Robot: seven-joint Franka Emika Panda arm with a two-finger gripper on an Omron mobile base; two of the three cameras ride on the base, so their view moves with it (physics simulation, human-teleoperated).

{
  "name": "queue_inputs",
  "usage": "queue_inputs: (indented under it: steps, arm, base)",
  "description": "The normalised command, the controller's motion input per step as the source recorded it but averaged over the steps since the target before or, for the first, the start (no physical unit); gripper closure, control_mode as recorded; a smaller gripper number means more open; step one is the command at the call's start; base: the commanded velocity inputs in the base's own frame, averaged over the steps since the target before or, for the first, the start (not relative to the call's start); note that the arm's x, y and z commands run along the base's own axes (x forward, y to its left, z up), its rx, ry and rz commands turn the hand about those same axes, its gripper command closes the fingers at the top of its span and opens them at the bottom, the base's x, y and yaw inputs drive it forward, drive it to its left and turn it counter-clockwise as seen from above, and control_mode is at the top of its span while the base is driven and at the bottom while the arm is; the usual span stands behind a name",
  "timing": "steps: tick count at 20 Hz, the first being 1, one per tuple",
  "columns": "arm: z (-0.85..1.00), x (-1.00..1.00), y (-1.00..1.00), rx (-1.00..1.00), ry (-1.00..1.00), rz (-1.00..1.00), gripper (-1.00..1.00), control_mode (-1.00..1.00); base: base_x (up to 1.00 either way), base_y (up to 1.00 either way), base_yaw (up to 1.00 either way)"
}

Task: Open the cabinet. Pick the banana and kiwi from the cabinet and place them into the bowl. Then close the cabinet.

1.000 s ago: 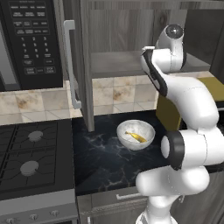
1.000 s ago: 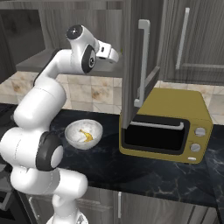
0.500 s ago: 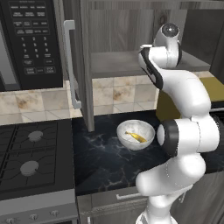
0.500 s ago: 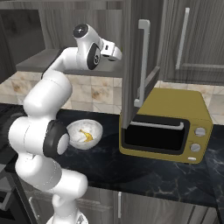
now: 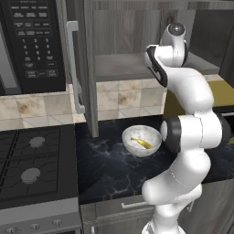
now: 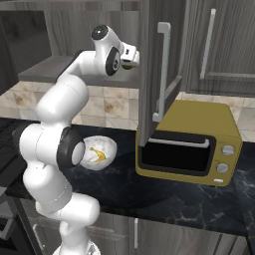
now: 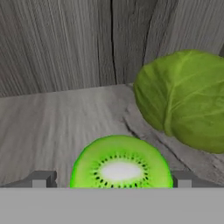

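Fingers (image 7: 113,180) spread fully wide either side of the kiwi (image 7: 120,162), gripping nothing; closing off-centre could roll it into the leafy green vegetable (image 7: 183,99) just beside it.

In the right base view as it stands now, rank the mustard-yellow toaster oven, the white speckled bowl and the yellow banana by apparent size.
1. Mustard-yellow toaster oven, clearly the largest.
2. White speckled bowl, much smaller and partly hidden by the arm.
3. Yellow banana, smallest, lying inside the bowl.
All three sit at a similar depth on the counter, so the order is sound.
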Motion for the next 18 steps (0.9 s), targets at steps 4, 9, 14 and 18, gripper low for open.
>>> queue_inputs:
  steps: [4,9,14,18]
  arm:
    - [0.0,0.28,-0.13,0.0,0.03,0.0,-1.0,-1.0]
    - [-0.03,0.12,-0.01,0.0,0.06,0.0,-1.0,-1.0]
    - [-0.1,0.01,0.0,0.0,0.04,0.0,-1.0,-1.0]
    - [-0.47,0.0,0.0,0.0,0.0,0.0,-1.0,-1.0]
  base:
    - [0.0,0.0,0.0]
    - [0.0,0.0,0.0]
    - [0.0,0.0,0.0]
    - [0.0,0.0,0.0]
